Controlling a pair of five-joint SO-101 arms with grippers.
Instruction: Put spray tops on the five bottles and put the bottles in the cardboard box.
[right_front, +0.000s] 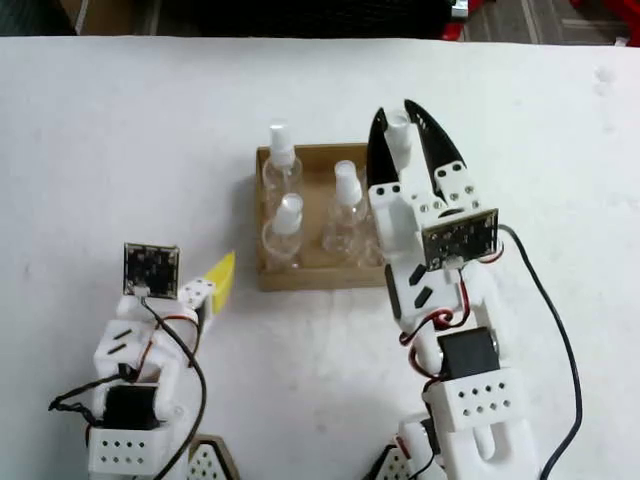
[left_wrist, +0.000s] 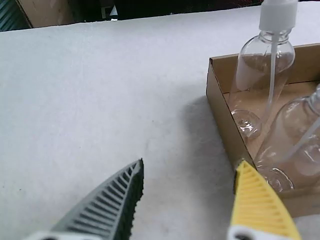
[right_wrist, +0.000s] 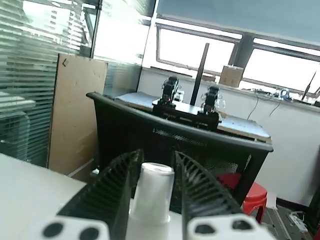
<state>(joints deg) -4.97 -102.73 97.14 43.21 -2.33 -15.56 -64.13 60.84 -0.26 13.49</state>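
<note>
The right gripper (right_front: 394, 112), clamped on the spray top (right_wrist: 151, 192), should lower straight into the two-o'clock corner of the box (right_front: 310, 278); the left gripper (left_wrist: 190, 165) sits parted.

There are five clear bottles (right_front: 281, 172), each wearing one of five white spray tops (right_front: 289, 212), one cardboard box (right_front: 300, 277), and two grippers: the left gripper (left_wrist: 190, 170) and the right gripper (right_front: 396, 112).

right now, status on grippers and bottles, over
Left gripper open, empty, beside the cardboard box. Right gripper shut on a spray top at the box's far right corner. Four topped bottles in the box. Nothing blocking.
</note>
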